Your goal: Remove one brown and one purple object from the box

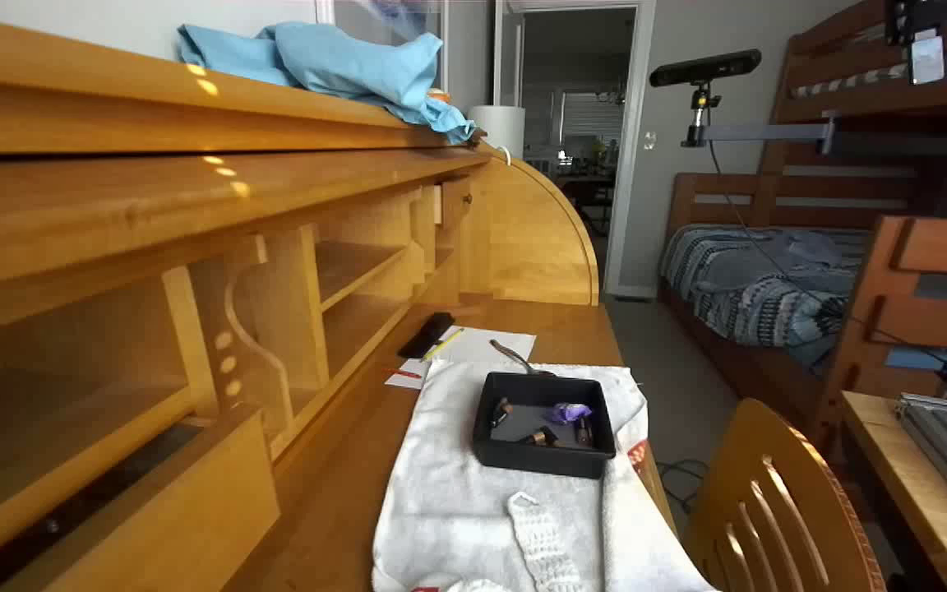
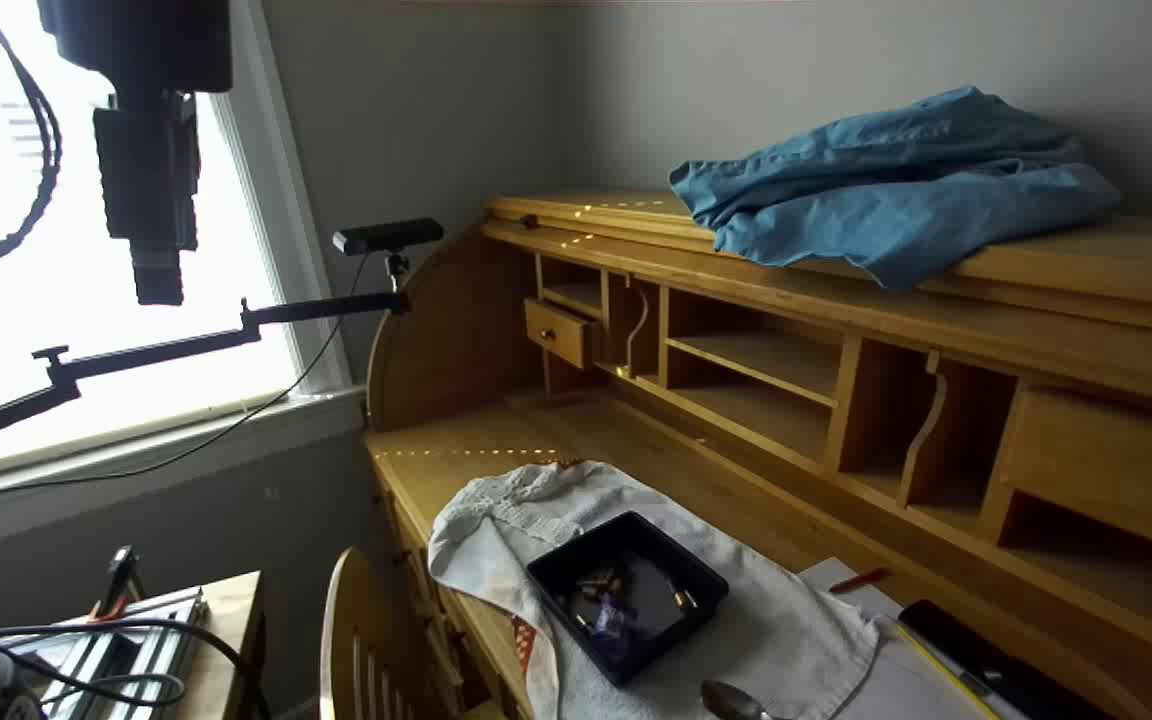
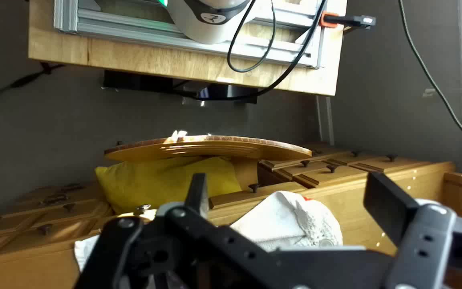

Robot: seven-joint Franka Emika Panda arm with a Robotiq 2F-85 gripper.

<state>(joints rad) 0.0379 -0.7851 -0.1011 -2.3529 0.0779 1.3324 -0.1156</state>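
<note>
The box [image 1: 539,462] is a shallow black tray on the pale towel; it also shows in an exterior view [image 2: 681,622]. A small crinkled purple object [image 1: 574,412] lies inside it, also seen in an exterior view as a purple patch [image 2: 616,622]. Several small dark pieces with brown-copper ends lie in the box, including a brown object [image 1: 539,437] near the front wall and one [image 1: 502,409] at the left. My gripper [image 3: 289,194] is open and empty, with its fingers wide apart. It hangs high above and away from the box [image 2: 158,285]. The wrist view does not show the box.
The towel [image 1: 457,493] lies on a wooden roll-top desk [image 1: 334,485]. A spoon [image 2: 731,698], paper, a pencil and a black slab [image 1: 427,334] lie beside the box. A chair [image 1: 778,501] stands at the desk. A camera on an arm [image 2: 388,236] stands near the desk's end.
</note>
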